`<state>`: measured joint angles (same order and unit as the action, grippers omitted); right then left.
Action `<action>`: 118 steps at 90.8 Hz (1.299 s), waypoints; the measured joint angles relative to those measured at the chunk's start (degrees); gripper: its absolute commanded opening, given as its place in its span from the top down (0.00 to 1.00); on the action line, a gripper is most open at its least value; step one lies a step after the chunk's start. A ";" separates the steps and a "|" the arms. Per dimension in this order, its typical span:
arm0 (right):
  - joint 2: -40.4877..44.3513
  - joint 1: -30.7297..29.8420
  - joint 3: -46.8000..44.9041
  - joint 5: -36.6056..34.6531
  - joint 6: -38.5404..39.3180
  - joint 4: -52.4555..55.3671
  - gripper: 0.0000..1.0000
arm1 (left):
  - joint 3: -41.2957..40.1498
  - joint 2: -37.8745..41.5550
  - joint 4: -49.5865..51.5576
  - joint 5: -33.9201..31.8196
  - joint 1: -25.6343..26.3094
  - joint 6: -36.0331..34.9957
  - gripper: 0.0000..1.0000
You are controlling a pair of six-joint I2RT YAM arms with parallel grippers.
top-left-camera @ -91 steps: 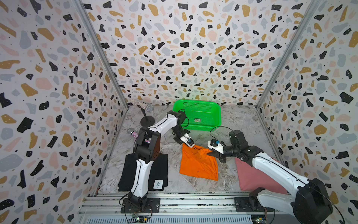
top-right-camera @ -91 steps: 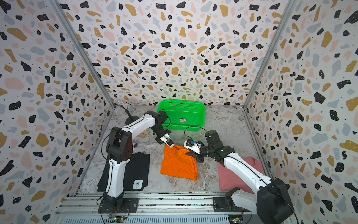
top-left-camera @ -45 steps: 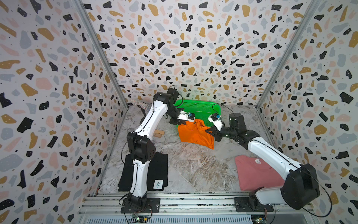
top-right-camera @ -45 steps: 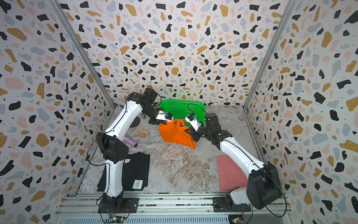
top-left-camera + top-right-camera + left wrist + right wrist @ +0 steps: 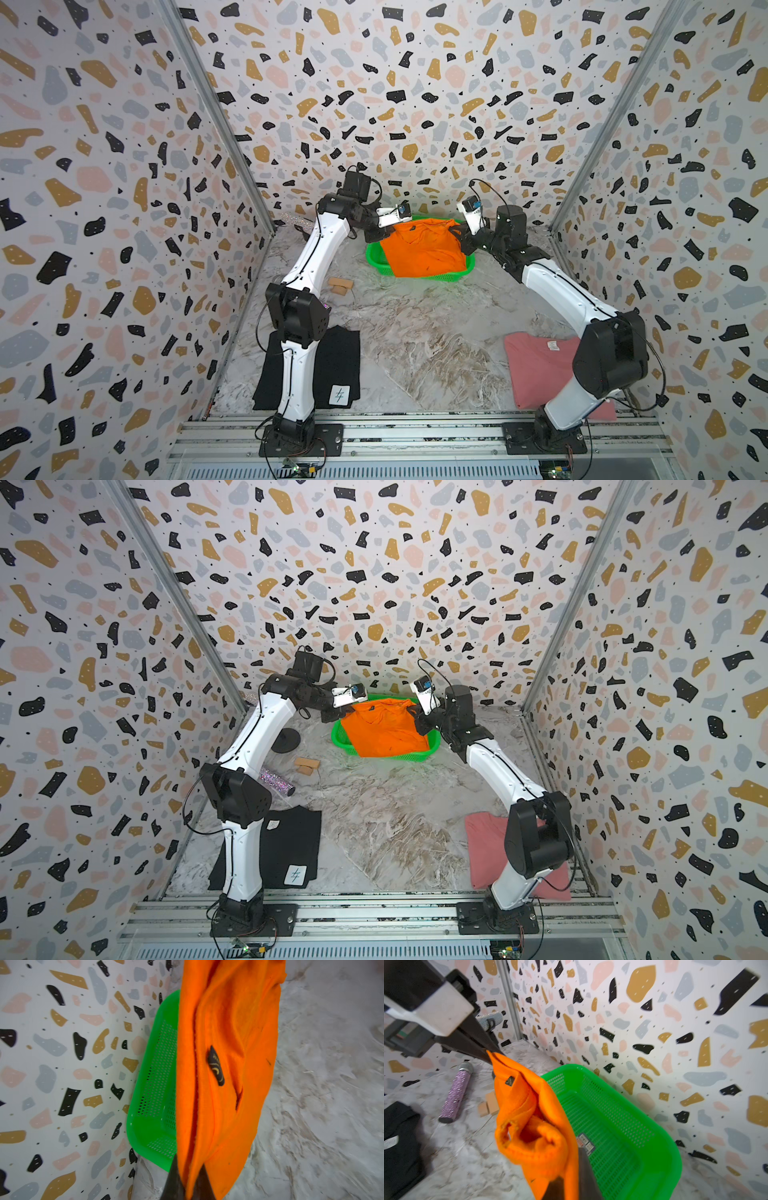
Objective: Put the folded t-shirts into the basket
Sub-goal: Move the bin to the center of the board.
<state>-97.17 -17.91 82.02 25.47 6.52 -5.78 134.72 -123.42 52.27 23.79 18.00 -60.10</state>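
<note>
Since a second ago the orange shirt has travelled from mid-table to the green basket by the rear wall. The left gripper and right gripper each pinch an upper corner, jaws closed on cloth. In both top views the hanging fabric hides most of the basket; its lower edge seems to drape past the near rim, though contact is unclear. The left arm covers part of the black shirt, the right arm part of the pink shirt. Marbled grey tabletop, terrazzo walls
</note>
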 measured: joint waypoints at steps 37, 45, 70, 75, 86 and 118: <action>-17.40 1.62 4.52 -1.60 -0.15 -18.82 1.00 | 0.70 -10.12 -17.81 -6.97 0.17 2.14 1.00; -17.05 1.62 1.88 -0.02 -0.72 -20.50 1.00 | -1.90 -10.03 -16.79 -6.45 0.11 0.22 1.00; -9.05 1.33 -16.17 6.19 -1.86 -24.50 1.00 | -18.32 -3.89 -10.97 -3.30 0.07 -11.08 1.00; -7.26 1.14 -19.10 7.26 -1.95 -24.41 1.00 | -19.10 -3.78 -8.04 -2.86 0.13 -13.29 1.00; -2.71 0.85 -24.81 8.92 -2.49 -24.11 1.00 | -20.72 -3.02 -2.64 -1.33 0.17 -17.31 1.00; 12.74 -0.28 -38.38 12.46 -4.68 -17.62 1.00 | -37.07 8.70 9.94 1.68 2.73 -23.47 1.00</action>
<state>-84.42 -18.20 43.64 37.93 1.85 -23.40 97.65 -114.72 62.22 25.47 20.73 -83.57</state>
